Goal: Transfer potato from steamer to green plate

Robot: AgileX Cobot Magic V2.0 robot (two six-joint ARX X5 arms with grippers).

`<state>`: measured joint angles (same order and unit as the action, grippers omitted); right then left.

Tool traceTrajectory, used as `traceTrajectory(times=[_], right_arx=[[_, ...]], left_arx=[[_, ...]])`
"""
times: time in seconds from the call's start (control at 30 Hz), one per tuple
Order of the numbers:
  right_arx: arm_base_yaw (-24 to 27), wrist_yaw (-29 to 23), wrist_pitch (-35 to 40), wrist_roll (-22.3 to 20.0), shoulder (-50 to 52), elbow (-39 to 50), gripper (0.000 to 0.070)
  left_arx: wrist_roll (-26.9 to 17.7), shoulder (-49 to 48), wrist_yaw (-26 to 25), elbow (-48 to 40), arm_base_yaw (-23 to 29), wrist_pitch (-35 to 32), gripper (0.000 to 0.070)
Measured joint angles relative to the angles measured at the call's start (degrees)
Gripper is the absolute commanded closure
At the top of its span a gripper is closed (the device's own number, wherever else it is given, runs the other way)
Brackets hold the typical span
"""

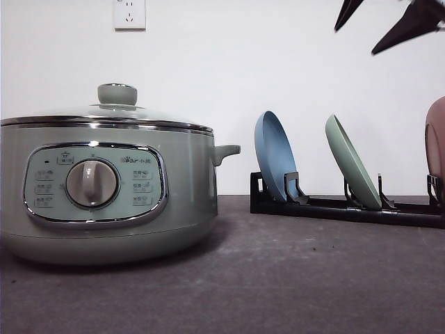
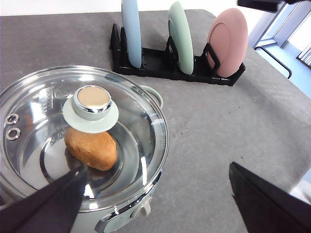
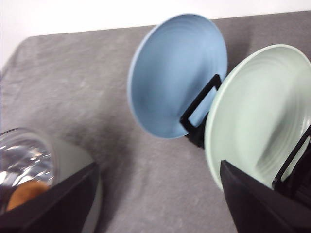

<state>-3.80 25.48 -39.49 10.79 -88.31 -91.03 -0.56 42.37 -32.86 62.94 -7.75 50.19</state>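
The potato (image 2: 92, 148), orange-brown and lumpy, lies inside the steamer (image 1: 104, 188) under its shut glass lid (image 2: 136, 121). My left gripper (image 2: 155, 204) hovers open above the steamer's near rim and holds nothing. The green plate (image 1: 353, 163) stands on edge in the black rack (image 1: 334, 207), in the middle slot. High above the rack, my right gripper (image 1: 379, 21) is open and empty. In the right wrist view the open right gripper (image 3: 155, 208) faces the green plate (image 3: 257, 111), and the potato (image 3: 22, 194) shows through the lid.
A blue plate (image 1: 274, 156) and a pink plate (image 1: 437, 139) stand on either side of the green one in the rack. The lid's knob (image 2: 92, 99) sticks up at its centre. Grey table (image 1: 292, 278) lies bare between steamer and rack.
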Motion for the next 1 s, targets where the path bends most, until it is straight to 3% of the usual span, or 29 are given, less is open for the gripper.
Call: traceTrajectory(times=[0.3,0.53,0.7,0.83,0.93,1.0], right_arx=[[-1.1,-2.0,5.6,0.0,-10.4,-3.6,0.0218],[-1.9,-6.4,8.3,0.0,-15.8,-3.6,0.0223],[-2.4,-7.5,9.9,0.0,-17.9,-3.6,0.0323],[-2.6,-8.4,10.3,0.0,-19.0,-3.6,0.0343],[-2.6,-8.9,10.5,0.0,-19.4,-3.6,0.0427],[-2.6,-8.9,10.5,0.0,-19.4,-3.6,0.0435]], left_arx=[[0.0,0.0,0.0,0.0,0.0,0.0,0.0104],[0.0,0.0,0.0,0.0,0.0,0.0,0.0104],[0.0,0.0,0.0,0.0,0.0,0.0,0.0104],[0.0,0.0,0.0,0.0,0.0,0.0,0.0104],[0.0,0.0,0.0,0.0,0.0,0.0,0.0104],[0.0,0.0,0.0,0.0,0.0,0.0,0.0104]])
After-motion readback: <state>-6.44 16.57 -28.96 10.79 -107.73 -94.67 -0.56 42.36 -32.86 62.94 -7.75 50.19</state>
